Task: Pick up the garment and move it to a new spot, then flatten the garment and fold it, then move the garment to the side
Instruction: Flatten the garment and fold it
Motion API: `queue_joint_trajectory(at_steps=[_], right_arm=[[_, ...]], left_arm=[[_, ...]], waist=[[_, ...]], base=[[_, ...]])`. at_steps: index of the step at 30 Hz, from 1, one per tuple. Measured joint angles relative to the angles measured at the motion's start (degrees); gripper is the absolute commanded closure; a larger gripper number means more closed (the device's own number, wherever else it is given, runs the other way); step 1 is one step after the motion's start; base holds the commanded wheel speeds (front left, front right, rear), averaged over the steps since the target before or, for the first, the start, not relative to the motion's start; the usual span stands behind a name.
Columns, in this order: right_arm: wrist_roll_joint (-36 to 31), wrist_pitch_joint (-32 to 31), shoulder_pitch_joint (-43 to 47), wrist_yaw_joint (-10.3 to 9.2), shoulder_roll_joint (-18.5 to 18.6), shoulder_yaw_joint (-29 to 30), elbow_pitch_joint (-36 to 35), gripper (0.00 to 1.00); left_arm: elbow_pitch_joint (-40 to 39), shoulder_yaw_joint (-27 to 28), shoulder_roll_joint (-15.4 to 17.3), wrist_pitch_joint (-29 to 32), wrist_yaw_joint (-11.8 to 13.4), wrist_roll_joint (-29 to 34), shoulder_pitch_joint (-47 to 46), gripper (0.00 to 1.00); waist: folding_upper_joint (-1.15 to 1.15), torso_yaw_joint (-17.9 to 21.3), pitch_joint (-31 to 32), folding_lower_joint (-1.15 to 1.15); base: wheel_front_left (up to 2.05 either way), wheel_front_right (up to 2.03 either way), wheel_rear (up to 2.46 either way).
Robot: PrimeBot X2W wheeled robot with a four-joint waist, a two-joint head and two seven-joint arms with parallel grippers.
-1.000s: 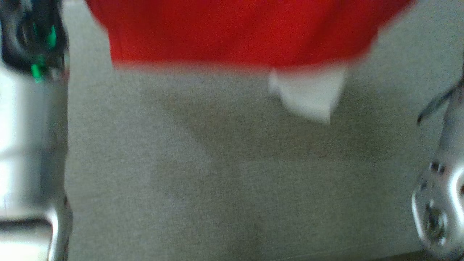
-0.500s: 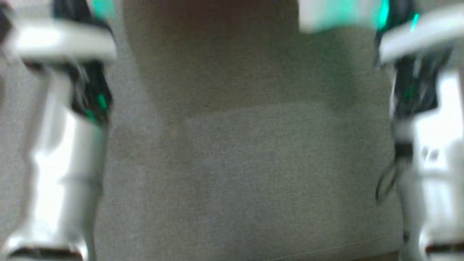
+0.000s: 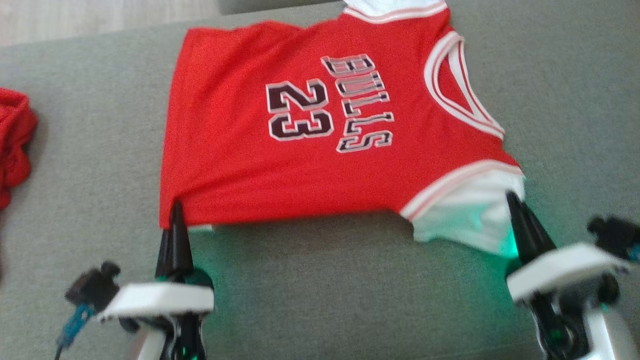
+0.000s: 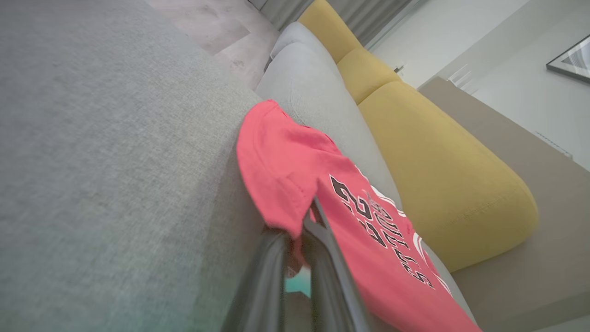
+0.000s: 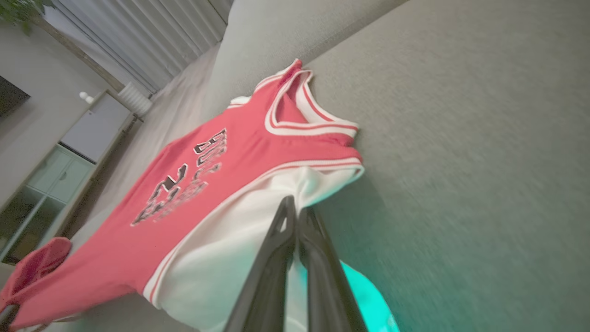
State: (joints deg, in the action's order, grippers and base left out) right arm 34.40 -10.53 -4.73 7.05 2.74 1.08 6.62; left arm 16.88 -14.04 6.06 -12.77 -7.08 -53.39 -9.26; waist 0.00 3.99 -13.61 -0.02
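Left gripper [image 3: 176, 212] is pinched tight on the red bottom corner of the jersey [image 3: 300, 150]. Right gripper [image 3: 514, 202] is clamped the same way on the white sleeve bit. The jersey spreads out ahead of both sets of fingertips, number side up, on the grey sofa seat [image 3: 325, 290]. Out past the left gripper's outer side there's a crumpled red cloth [image 3: 12, 140]. Beyond the jersey, the left wrist view catches a yellow cushion [image 4: 438, 152].

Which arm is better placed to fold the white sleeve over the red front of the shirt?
Right, I think. The right tool is shut on the white sleeve, while the left tool pinches the hem corner of the shirt, far from that sleeve.
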Motion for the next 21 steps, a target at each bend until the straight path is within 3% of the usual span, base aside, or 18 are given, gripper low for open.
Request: queue_joint_trajectory(at_steps=[10,17,21], right_arm=[[-2.10,-3.23,19.03,0.01,-0.42,3.69,-12.27,1.00],[-2.57,-7.16,16.19,0.01,-0.44,4.14,-14.24,1.00],[-5.64,-12.60,11.17,0.01,-0.44,4.13,-14.56,1.00]], left_arm=[[-13.78,-3.20,0.99,2.75,3.92,0.58,18.79,1.00],[-19.18,-3.78,3.77,10.18,8.70,1.26,15.83,1.00],[-19.80,-3.01,3.89,17.55,13.76,-1.98,11.62,1.00]], waist=[[0.00,-1.90,0.77,0.01],[0.00,-2.28,-0.66,0.02],[0.00,-2.47,-1.49,0.02]], base=[[0.00,0.00,0.00],[0.00,0.00,0.00],[0.00,0.00,0.00]])
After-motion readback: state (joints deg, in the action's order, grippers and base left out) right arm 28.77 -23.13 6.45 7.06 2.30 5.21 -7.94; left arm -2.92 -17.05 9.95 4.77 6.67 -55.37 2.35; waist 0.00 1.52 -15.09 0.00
